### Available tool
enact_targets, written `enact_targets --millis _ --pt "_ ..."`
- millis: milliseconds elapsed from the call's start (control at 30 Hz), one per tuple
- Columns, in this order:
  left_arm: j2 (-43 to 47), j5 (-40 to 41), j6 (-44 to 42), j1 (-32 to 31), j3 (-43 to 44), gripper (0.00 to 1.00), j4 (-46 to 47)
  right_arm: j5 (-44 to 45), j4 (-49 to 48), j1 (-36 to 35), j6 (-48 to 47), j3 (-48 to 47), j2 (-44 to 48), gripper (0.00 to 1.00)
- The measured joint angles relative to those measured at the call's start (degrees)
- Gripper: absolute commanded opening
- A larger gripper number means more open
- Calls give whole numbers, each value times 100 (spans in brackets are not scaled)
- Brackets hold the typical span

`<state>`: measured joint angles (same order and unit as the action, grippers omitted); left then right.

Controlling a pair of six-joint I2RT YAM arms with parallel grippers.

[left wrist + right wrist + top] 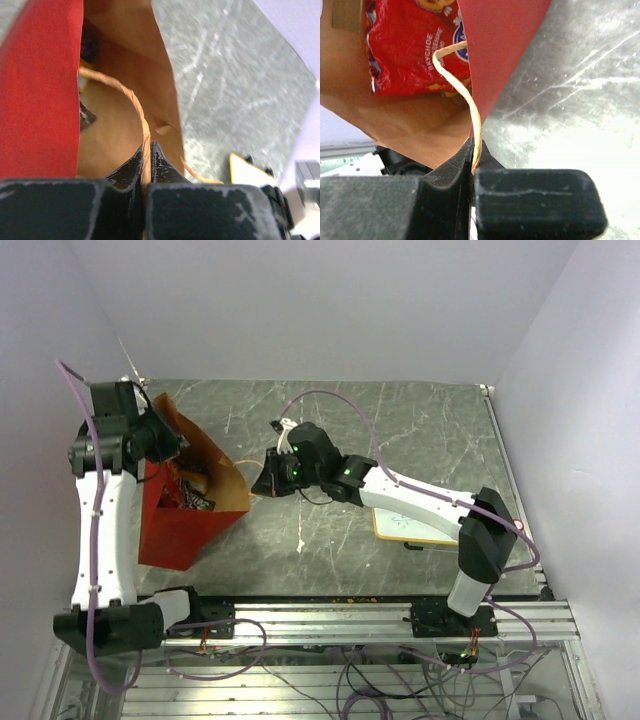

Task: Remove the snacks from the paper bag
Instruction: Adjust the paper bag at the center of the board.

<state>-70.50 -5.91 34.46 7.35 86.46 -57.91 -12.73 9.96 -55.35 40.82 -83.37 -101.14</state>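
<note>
Between the fingertips of the left gripper [146,152] runs one twisted loop handle [127,97] of the paper bag [40,90] — jaws clenched tight on the cord, no gap showing. Directly ahead of that gripper the bag's mouth gapes, with brown kraft lining in front and the red outer wall to the left. Deeper inside, beyond the handle, a dark packet [86,116] and a yellow one [86,67] lie partly hidden behind the red wall.

Right gripper [472,152]: likewise clamped, on the opposite handle [457,82], which rises straight out from between its pads. Just beyond its fingertips, up and to the left, a large red snack bag [410,50] with white lettering rests against the kraft interior.

From above, the two grippers stand on opposite sides of the bag — snacks [190,490] inside it. Behind the right gripper, under its arm, a white board [405,528] lies flat on the grey table [420,420].
</note>
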Motion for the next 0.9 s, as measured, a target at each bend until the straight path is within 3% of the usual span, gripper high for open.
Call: enact_targets --millis 100,267,600,667,767,867,900 --pt "549 -863 138 0 -673 7 343 -68 -76 -85 -72 393 249 0" --pt "1027 -1696 199 0 -852 7 597 -146 -105 -188 -192 896 691 0" --pt "1235 -2337 146 0 -903 7 710 0 122 -289 -494 1231 1073 20" --pt "1384 -2380 116 0 -1005 7 671 229 358 -212 -542 1224 1128 29" --pt "1532 -2406 87 0 -1121 7 573 479 817 -7 -662 1119 1141 51" --pt "1563 -2417 74 0 -1147 7 496 887 1506 142 -885 748 1141 82" --pt "1558 -2417 66 0 -1147 7 487 1043 1711 151 -951 575 1141 87"
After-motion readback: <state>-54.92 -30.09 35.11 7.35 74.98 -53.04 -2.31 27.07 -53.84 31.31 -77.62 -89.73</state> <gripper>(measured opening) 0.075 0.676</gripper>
